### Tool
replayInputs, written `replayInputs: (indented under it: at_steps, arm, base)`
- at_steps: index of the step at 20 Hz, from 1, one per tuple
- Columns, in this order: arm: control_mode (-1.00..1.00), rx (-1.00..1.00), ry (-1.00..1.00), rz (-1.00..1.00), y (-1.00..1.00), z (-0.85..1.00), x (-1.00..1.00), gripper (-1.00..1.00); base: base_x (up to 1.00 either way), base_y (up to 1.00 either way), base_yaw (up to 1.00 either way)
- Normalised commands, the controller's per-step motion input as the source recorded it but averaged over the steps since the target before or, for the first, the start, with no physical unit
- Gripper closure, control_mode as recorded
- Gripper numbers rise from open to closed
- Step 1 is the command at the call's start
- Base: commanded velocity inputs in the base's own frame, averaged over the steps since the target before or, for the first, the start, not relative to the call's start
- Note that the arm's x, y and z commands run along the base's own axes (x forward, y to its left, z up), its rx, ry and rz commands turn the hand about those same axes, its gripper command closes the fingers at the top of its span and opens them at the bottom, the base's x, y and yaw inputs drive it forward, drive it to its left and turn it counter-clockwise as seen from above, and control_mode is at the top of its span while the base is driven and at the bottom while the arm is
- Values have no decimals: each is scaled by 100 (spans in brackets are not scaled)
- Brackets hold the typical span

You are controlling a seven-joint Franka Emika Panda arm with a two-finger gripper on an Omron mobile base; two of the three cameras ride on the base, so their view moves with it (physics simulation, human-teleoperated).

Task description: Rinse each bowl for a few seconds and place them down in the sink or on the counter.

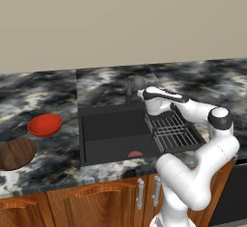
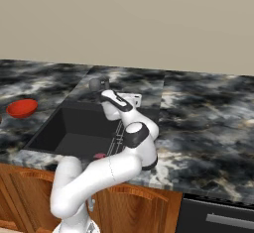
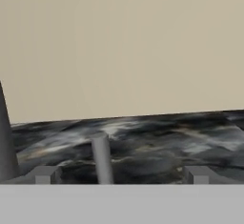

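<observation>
Presently the gripper (image 3: 121,174) gapes wide and empty, straddling the faucet handle (image 3: 101,158) untouched.

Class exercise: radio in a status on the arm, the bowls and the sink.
Tool open, empty, at the faucet behind the sink. Red bowl and wooden bowl on the counter, untouched. Nothing blocking.

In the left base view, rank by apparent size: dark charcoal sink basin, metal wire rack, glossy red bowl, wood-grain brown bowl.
1. Dark charcoal sink basin
2. Metal wire rack
3. Glossy red bowl and wood-grain brown bowl: look alike; the brown one is nearer and cut off by the frame edge, so unranked.
</observation>
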Motion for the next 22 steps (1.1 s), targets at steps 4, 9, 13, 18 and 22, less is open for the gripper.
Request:
replayInputs:
  at_steps: [4, 9, 13, 18, 22]
  arm:
    - [-100, 2, 0, 0, -1, -15, 36, -100]
    - [-100, 2, 0, 0, -4, -14, 32, -100]
    - [-100, 3, 0, -1, -21, -10, 19, -100]
    - [-100, 5, 2, -3, -30, -10, 13, -100]
    - [-100, 8, 5, -5, -43, -11, 3, -100]
  base:
    - [0, 0, 0]
    - [0, 0, 0]
    - [0, 0, 0]
    - [0, 0, 0]
    - [0, 0, 0]
